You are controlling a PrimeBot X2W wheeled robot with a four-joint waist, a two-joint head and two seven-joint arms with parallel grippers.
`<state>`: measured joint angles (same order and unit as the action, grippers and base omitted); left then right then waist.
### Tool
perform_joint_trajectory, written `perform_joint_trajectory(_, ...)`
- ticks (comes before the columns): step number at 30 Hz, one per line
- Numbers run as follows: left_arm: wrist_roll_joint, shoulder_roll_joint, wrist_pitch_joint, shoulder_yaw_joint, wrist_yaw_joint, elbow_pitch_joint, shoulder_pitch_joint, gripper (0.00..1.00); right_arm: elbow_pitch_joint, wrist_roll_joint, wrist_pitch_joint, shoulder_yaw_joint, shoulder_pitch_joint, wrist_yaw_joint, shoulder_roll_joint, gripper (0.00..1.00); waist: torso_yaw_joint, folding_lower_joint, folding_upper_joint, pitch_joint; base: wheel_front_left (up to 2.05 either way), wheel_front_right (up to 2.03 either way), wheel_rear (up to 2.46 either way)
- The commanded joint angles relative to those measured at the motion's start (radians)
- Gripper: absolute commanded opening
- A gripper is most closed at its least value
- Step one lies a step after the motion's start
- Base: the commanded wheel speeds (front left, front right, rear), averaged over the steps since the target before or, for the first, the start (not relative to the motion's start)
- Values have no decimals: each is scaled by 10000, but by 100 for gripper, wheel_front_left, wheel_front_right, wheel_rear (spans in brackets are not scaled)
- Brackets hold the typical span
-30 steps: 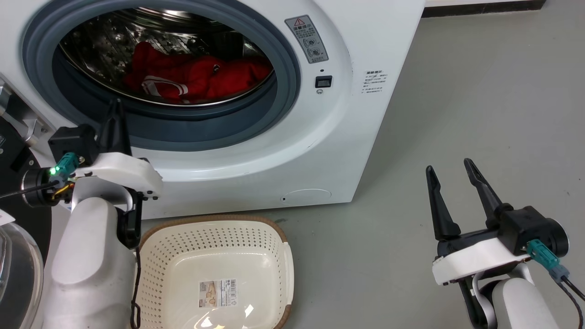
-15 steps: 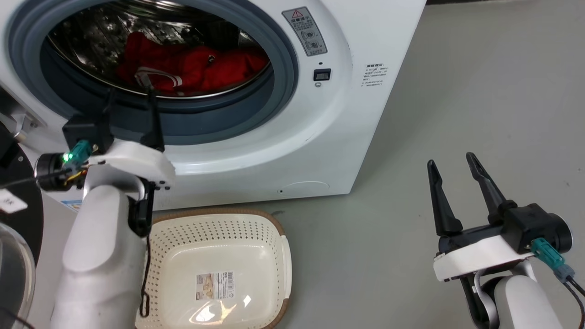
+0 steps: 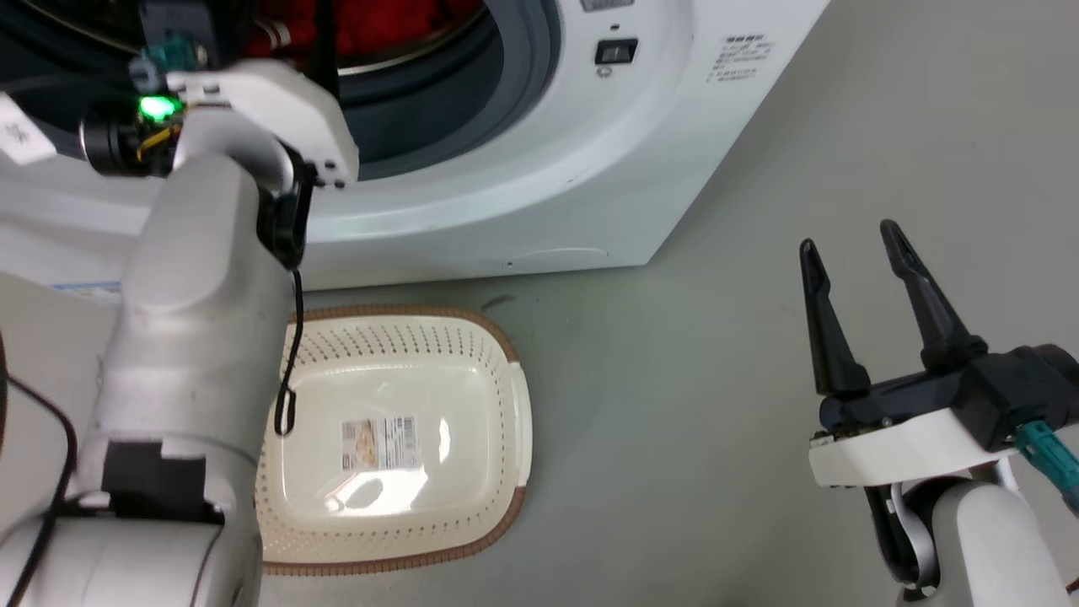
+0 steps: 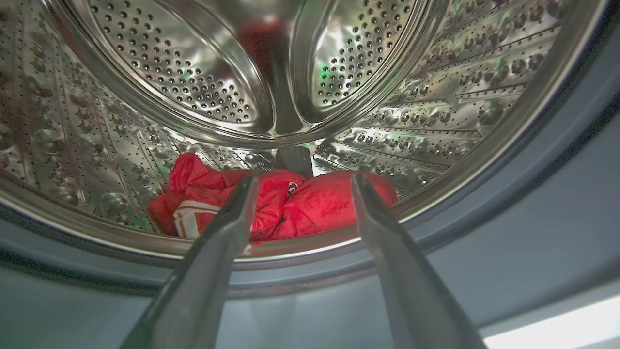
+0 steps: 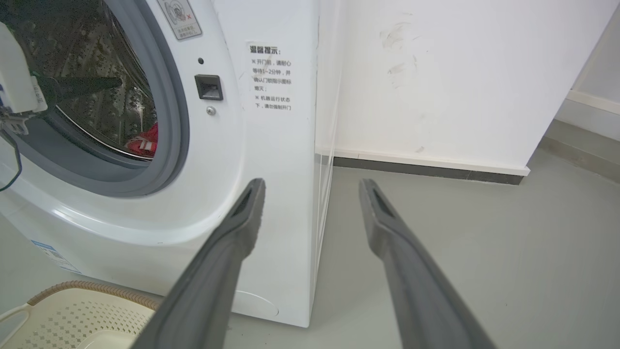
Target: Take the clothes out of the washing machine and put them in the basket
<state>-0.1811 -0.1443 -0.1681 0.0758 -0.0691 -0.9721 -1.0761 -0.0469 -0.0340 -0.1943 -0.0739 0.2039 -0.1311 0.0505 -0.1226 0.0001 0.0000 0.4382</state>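
Observation:
The washing machine [image 3: 539, 169] stands with its porthole open. In its steel drum [image 4: 145, 72] lie the red clothes [image 4: 329, 203], one with white stripes [image 4: 186, 218]. My left gripper [image 4: 304, 178] is open at the grey rubber rim [image 4: 533, 194], its fingers pointing at the clothes and short of them. The left arm [image 3: 211, 253] reaches into the porthole. The empty cream basket [image 3: 506, 354] sits on the floor before the machine. My right gripper [image 3: 848, 236] hangs open over the floor to the right, holding nothing.
Grey floor [image 3: 674, 421] spreads right of the basket and machine. In the right wrist view a white wall [image 5: 436, 72] with a dark baseboard [image 5: 426, 169] stands behind the machine [image 5: 271, 145], the basket [image 5: 72, 310] shows at the lower left, and my right gripper [image 5: 312, 182] is open.
The head camera has dipped, so the whole picture shifted. My left gripper has gone lower and further into the porthole. The right gripper stays open in place.

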Motion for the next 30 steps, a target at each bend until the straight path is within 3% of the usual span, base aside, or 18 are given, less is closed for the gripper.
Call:
perform_joint_trajectory(1,-1,38,47,37,-6,-152,-311,100,-179,6,35,-5,136,7,-6,100,17,-1,0,555,0,0,0)
perform_joint_trajectory(13,-156,-225,1188,222,-200,-1974,-3232,100,-1496,-252,285,-548,258,7,-8,100,-626,-1,0,2377,0,0,0)
perform_joint_trajectory(23,-330,-539,2364,289,-287,-2712,-4657,100,-1700,-563,247,-1341,-126,7,-8,100,-1118,-1,0,3135,0,0,0)
perform_joint_trajectory(30,-560,-987,3673,166,-80,-2953,-5332,100,-1422,-974,46,-2083,-255,7,-9,100,-1683,-1,0,3487,0,0,0)
